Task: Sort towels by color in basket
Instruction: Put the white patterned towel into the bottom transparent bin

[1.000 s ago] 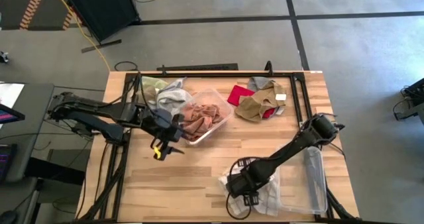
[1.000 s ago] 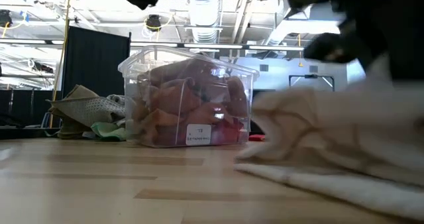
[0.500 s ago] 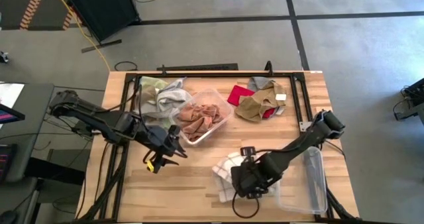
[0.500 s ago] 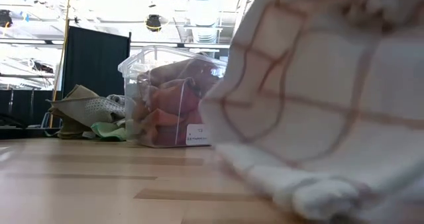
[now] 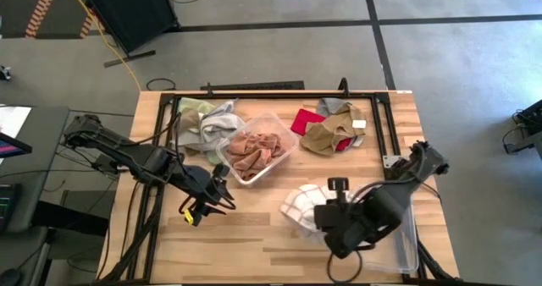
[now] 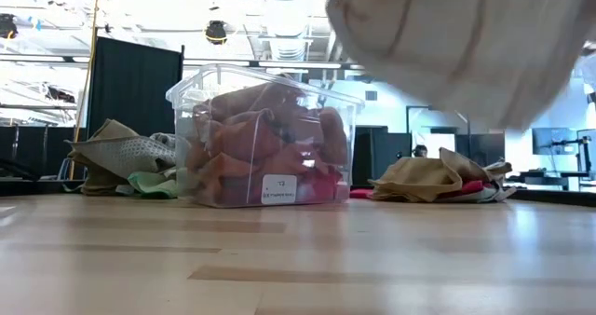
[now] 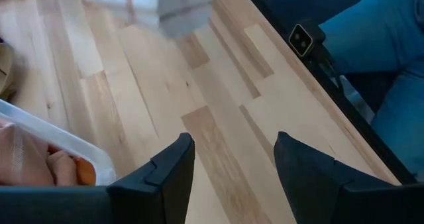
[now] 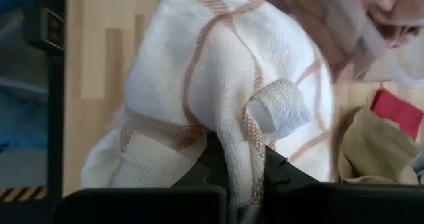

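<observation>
Room: grey concrete floor (image 5: 279, 57) around a pale butcher-block wooden table (image 5: 254, 235); the low view looks across the boards to a dark curtain (image 6: 130, 101) and ceiling lights.
Bin: clear plastic tub (image 5: 284, 127) at table centre, holding crumpled rust-orange towels (image 5: 254, 151); seen from the low view as a see-through box (image 6: 265, 133) with a small white label.
Far-left pile: grey cloth (image 5: 218, 121) and pale green cloth (image 5: 195, 108) just beside the tub.
Far-right pile: tan-brown towel (image 5: 326, 134) lying over a red towel (image 5: 305, 119), well apart from the grippers.
Second bin: clear plastic tray (image 5: 405, 227) at the near right edge.
Right gripper: (image 8: 238, 161) raised above the near right part of the table, fingers clenched on the white towel with reddish-brown checks (image 5: 303, 206), which hangs in a bunch (image 8: 218, 85) clear of the wood.
Left gripper: (image 7: 232, 158) raised over bare boards near the tub's near-left corner, fingers spread and holding nothing.
Checks colour: they read rust rather than grey, though the lighting may tint them.
</observation>
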